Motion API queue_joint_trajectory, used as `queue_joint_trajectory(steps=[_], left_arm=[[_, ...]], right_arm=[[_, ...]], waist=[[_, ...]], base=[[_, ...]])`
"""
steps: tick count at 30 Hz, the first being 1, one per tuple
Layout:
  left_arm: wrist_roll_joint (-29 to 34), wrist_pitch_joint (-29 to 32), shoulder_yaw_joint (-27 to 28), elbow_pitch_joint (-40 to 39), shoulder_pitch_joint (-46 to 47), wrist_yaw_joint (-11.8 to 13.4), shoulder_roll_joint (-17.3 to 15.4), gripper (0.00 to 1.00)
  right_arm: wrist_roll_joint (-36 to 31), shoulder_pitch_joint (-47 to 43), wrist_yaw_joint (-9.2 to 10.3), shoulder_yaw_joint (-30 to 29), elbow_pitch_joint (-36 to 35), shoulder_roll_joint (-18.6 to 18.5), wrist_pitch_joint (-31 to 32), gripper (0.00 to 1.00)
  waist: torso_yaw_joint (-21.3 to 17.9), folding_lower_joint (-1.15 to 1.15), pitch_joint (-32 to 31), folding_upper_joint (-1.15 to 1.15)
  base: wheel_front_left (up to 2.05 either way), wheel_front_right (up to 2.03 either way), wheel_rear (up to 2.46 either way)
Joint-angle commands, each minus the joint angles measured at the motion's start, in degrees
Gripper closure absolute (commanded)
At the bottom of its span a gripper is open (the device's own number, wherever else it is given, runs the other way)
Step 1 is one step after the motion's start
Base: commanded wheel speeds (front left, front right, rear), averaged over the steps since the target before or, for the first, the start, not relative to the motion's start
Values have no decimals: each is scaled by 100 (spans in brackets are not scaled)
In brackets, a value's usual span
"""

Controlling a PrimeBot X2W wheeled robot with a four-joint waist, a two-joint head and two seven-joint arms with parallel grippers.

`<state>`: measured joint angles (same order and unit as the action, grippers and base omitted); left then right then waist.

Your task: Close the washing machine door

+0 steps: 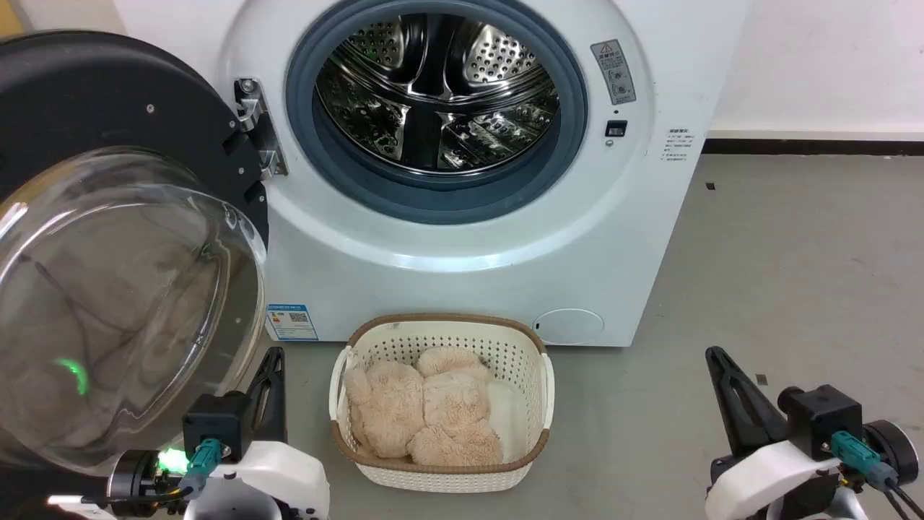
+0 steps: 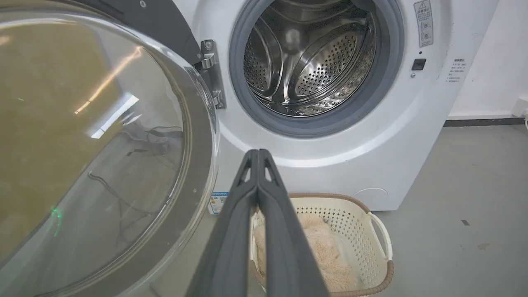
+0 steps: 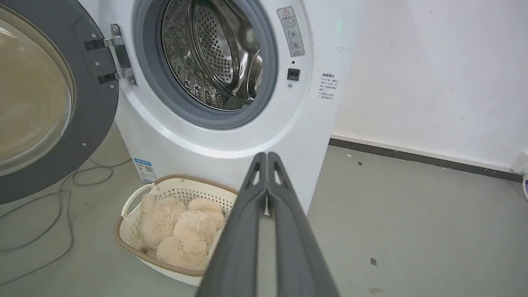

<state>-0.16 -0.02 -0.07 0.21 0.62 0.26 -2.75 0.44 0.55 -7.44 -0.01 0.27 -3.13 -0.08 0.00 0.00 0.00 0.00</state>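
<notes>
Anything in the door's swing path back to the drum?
Only the left tool, on the inner side of the washing machine door beside its glass, lies in that path. The basket seems lower, on the floor.

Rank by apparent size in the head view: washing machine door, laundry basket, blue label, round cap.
1. washing machine door (nearest the camera)
2. laundry basket
3. round cap and blue label, about alike

White washing machine, black-rimmed door, cream perforated basket, beige plush toy.
</notes>
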Motion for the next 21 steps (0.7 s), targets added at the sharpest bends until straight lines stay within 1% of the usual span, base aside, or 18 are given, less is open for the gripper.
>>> queue_joint_trajectory(steps=[1, 21], left_arm=[[16, 2, 7, -21, -62, -26, -13, 100], [16, 2, 7, -21, -62, -26, -13, 100]], right_arm=[[-44, -55, -5, 1, -27, 25, 8, 100], [-44, -55, -5, 1, -27, 25, 8, 100]], waist=[[0, 0, 0, 0], [0, 0, 0, 0]], base=[[0, 0, 0], [0, 0, 0]])
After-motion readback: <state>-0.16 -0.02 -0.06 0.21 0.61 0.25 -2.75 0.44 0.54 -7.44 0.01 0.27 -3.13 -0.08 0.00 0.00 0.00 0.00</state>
